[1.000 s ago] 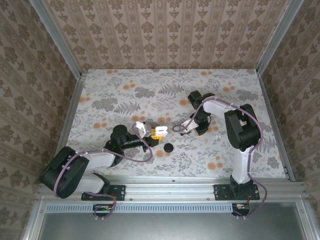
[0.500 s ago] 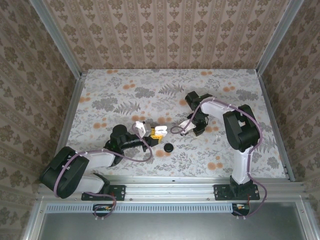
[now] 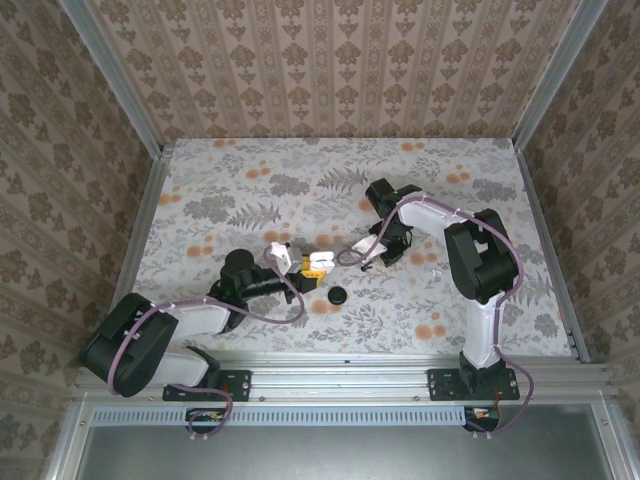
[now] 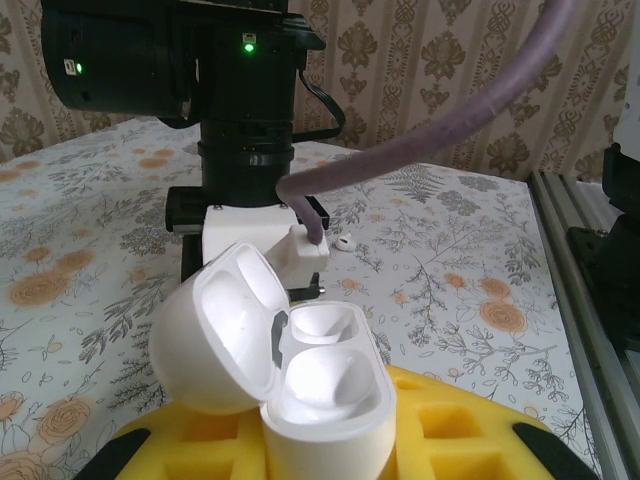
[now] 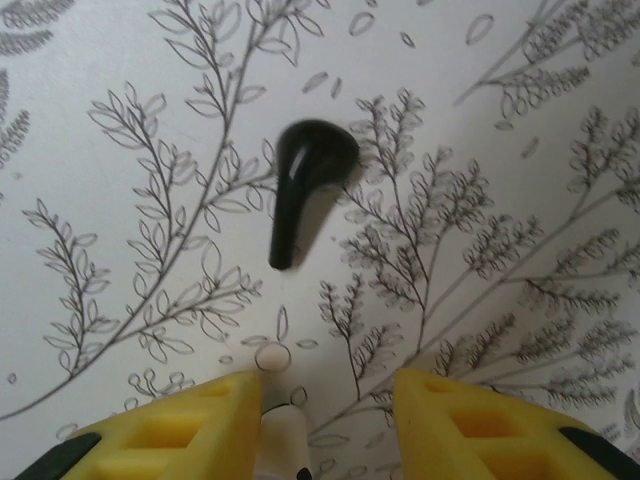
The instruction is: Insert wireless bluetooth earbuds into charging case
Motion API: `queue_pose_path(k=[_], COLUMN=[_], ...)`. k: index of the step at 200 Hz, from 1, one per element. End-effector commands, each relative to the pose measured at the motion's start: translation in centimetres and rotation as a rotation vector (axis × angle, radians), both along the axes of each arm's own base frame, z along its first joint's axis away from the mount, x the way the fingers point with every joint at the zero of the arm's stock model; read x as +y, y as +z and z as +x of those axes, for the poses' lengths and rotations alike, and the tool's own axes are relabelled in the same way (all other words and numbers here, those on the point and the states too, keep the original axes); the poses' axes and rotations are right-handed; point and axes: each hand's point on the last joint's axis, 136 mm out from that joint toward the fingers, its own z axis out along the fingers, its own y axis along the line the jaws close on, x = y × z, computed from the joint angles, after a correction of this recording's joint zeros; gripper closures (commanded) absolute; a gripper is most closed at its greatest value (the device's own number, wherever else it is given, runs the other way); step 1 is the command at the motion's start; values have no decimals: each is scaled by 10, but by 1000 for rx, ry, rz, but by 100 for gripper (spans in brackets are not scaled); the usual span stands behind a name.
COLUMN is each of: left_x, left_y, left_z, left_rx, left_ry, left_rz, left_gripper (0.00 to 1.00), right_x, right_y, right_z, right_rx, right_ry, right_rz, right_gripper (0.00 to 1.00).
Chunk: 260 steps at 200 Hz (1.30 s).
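one small glossy earbud point(image 5: 310, 170), dark in wrist view, lies ahead of right gripper point(image 5: 325, 420), untouched, its yellow fingers point(image 5: 180, 435) spread. left gripper point(image 4: 320, 445) pinches open white pebble-shaped charging case point(image 4: 335, 385).

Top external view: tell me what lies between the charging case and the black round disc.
Nothing stands there. In the top external view, a short bare stretch of floral tabletop separates the open charging case from the black disc.

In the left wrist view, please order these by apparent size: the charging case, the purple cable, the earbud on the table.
1. charging case, open; nearness to the camera enlarges it.
2. purple cable.
3. earbud, a far speck.
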Motion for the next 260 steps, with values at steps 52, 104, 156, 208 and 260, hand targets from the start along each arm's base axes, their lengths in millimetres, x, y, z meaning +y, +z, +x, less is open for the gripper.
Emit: queue_pose_path(k=[52,104,156,208,260], left_x=[-1,0,1,1,3], left_y=[12,12,11,10,11], left_z=[5,7,8,9,13], left_rx=[-20,-21,-14,-12,-8], left_ry=[-7,0,3,7,20], left_rz=[-17,-13,-11,-10,-12], left_gripper=[83,83,83,83,83], right_x=[-21,-19,-18,-17,-15], right_y=[32,20,11,2,-4], right_z=[5,6,-4,-6,-6], right_rx=[-49,-25,24,46,59], right_ry=[46,85,88,83,81], right_rz=[14,7,5,5,7], right_gripper=[58,58,59,59,60])
